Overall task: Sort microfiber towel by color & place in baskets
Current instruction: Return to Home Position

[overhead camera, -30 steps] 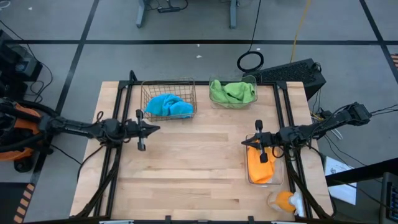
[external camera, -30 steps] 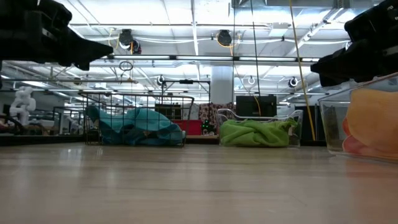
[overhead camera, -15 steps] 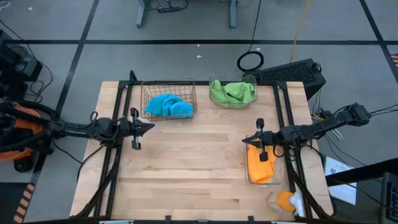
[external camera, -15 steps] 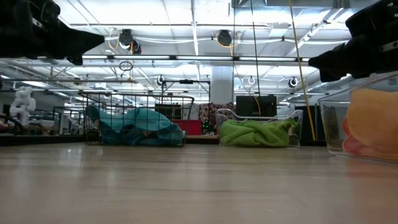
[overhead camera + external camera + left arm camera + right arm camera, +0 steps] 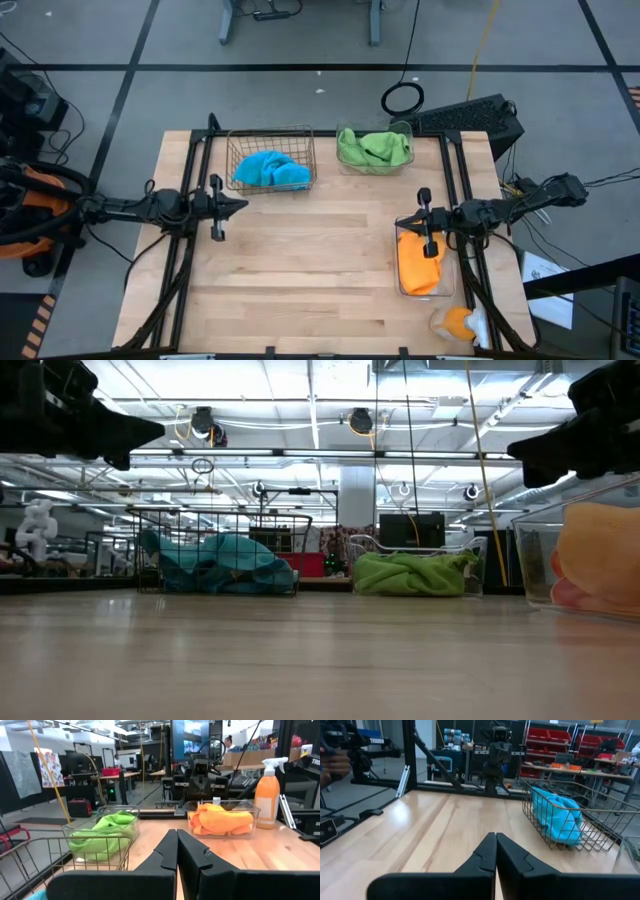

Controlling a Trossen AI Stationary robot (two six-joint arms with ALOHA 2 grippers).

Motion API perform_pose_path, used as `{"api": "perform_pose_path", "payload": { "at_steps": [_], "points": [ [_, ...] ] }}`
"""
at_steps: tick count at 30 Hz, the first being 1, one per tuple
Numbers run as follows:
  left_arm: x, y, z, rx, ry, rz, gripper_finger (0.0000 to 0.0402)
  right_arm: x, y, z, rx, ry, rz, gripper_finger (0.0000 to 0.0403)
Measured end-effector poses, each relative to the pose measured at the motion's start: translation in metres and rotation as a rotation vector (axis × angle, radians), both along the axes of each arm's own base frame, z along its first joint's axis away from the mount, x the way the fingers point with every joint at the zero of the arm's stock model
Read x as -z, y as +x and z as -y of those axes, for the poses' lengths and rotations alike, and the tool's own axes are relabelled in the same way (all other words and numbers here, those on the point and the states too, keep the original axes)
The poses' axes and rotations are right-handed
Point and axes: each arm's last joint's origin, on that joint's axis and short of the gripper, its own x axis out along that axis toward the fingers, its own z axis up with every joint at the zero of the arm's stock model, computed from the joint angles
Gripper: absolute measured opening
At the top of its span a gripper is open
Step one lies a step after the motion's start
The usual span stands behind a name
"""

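Now hovering shut, with the left gripper (image 5: 243, 205) near the brownish wire-grid basket (image 5: 306, 148) and the right gripper (image 5: 401, 224) over the clear plastic bin (image 5: 449, 287) holding orange microfiber towels (image 5: 418, 268)

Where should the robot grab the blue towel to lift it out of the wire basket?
Pinch the bunched-up hump in the middle of the blue towel, coming straight down from above. The wire basket is open on top and its walls block the sides. The crumpled folds should pinch easily.
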Motion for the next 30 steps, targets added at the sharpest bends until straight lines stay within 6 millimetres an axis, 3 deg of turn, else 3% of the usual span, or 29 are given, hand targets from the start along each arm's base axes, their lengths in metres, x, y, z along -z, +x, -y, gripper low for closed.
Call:
{"api": "perform_pose_path", "payload": {
  "at_steps": [15, 30],
  "points": [
    [0.003, 0.000, 0.000, 0.003, -0.026, -0.038, 0.0004, -0.009, -0.014, 0.003, -0.079, -0.134, 0.122, 0.0000],
    [0.004, 0.000, 0.000, 0.002, -0.019, -0.047, 0.0004, -0.004, -0.018, 0.011, -0.072, -0.120, 0.076, 0.0000]
  ]
}}
